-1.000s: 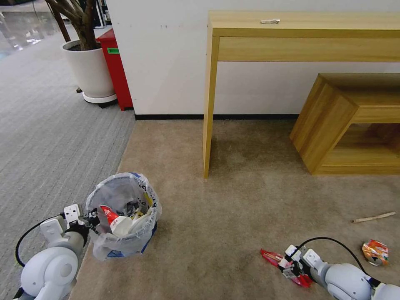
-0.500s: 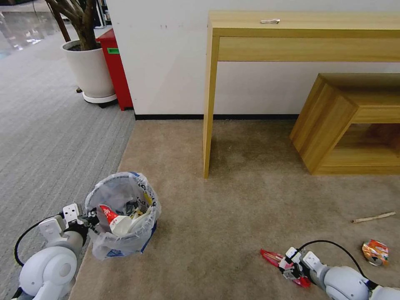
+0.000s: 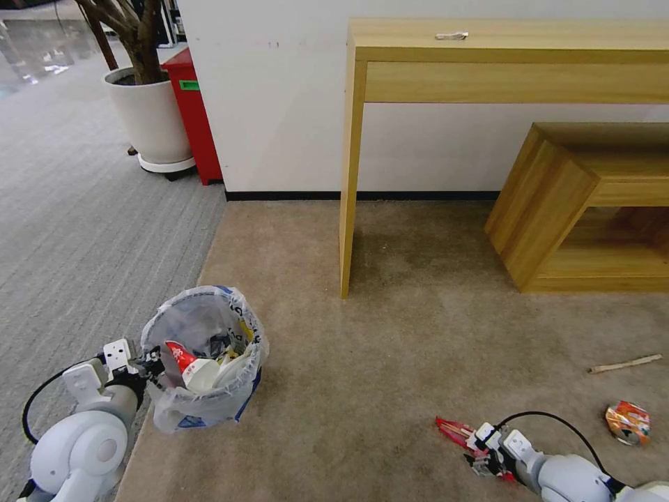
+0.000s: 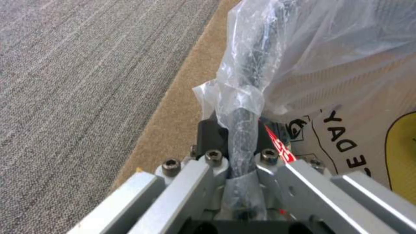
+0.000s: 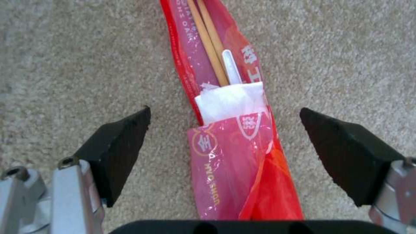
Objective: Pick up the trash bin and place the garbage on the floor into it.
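1. The left hand (image 3: 148, 362) is clamped on the rim of the trash bin (image 3: 202, 359), at 7 o'clock on the beige carpet (image 3: 390, 348).
2. The right hand (image 5: 225, 143) is spread wide, straddling the red wrapper (image 5: 234, 136) at 5 o'clock.
3. A crushed can (image 3: 628, 422) lies at 4 o'clock.

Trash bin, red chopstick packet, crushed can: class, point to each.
trash bin (image 3: 209, 411), head view, bagged side wall.
red chopstick packet (image 5: 229, 152), right wrist view, printed middle.
crushed can (image 3: 628, 422), head view, its body.

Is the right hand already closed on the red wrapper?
No: the right hand is open, its two black fingers apart on either side of the red wrapper.
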Controlling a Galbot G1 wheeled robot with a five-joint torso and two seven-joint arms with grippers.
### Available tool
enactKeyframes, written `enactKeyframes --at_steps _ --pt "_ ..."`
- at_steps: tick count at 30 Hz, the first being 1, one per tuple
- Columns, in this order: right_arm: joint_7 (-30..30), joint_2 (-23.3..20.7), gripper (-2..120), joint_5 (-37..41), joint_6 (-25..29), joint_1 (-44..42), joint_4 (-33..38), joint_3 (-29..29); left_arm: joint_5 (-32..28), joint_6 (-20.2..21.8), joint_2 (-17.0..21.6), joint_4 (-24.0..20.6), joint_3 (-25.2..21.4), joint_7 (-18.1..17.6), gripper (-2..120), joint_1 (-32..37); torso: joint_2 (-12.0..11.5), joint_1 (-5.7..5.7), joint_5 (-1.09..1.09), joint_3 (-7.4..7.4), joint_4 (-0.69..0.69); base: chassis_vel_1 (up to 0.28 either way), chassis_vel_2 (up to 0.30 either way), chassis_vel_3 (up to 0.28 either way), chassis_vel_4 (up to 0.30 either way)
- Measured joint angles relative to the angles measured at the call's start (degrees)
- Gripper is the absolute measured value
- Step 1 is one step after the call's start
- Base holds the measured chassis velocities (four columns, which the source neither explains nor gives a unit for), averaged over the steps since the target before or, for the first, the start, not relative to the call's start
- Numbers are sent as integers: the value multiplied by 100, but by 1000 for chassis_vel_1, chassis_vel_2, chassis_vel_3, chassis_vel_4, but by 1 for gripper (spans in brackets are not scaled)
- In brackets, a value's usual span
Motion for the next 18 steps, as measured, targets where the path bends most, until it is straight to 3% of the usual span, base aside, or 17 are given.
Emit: enactKeyframes --at_steps 18 --pt "7 164 87 -148 152 -35 -302 10 -51 37 3 -48 -51 -13 0 26 0 0 1 0 0 0 0 0 0"
